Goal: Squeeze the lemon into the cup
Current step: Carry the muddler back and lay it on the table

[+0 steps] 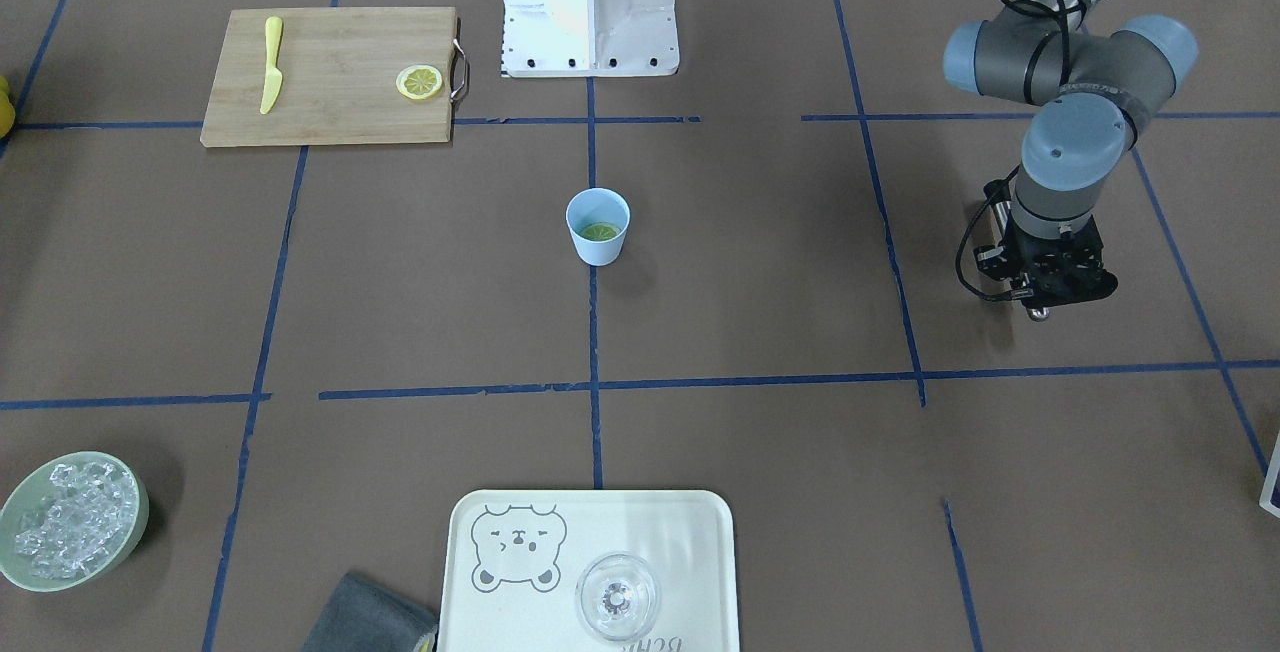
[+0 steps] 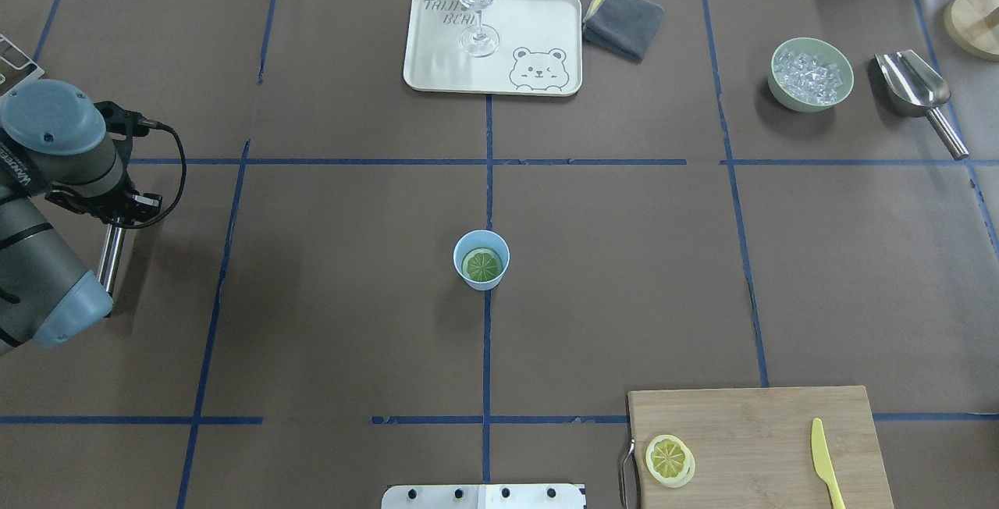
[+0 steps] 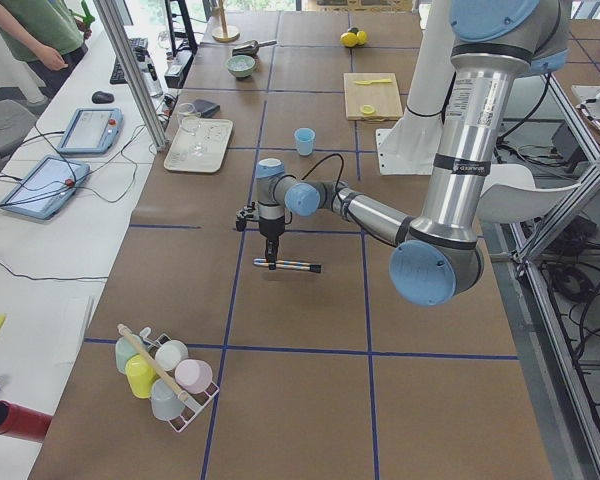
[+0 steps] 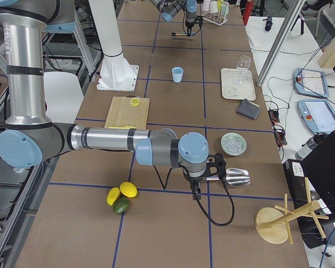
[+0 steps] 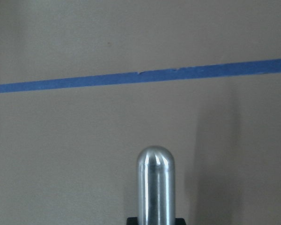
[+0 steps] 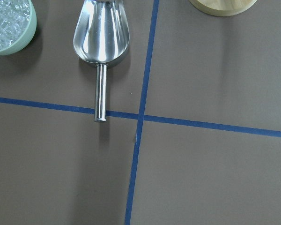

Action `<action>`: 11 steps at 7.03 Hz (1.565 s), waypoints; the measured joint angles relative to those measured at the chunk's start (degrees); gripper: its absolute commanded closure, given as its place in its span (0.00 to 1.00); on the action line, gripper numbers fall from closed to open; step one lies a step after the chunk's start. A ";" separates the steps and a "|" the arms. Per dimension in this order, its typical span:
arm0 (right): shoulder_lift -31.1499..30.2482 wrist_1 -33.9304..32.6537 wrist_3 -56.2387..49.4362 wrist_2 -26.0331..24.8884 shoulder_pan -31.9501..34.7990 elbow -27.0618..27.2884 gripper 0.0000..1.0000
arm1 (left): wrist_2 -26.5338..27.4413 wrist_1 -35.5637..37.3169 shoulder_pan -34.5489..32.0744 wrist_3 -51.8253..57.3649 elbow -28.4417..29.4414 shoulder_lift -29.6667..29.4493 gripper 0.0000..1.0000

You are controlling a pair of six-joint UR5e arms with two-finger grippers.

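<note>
The light-blue cup (image 2: 481,279) stands at the table's middle on a blue tape line. A round lemon piece (image 2: 482,265) lies inside it, cut face up, and looks greenish there. A second lemon slice (image 2: 670,460) lies on the cutting board. My left gripper (image 1: 1048,294) hangs low over the table far to the robot's left of the cup, shut on a shiny metal rod (image 5: 155,187). My right gripper (image 4: 196,192) is far from the cup, above the metal scoop (image 6: 101,33). Its fingers show in no close view, so I cannot tell its state.
The wooden cutting board (image 2: 765,423) with a yellow knife (image 2: 826,462) lies near the robot's right. A tray (image 2: 538,17) with a clear glass (image 2: 476,1), a grey cloth (image 2: 624,21) and a bowl of ice (image 2: 810,76) stand along the far edge.
</note>
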 measured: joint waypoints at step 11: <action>-0.17 0.79 0.00 -0.08 0.00 0.23 0.00 | -3.65 -2.52 -5.42 3.90 0.43 -0.72 0.00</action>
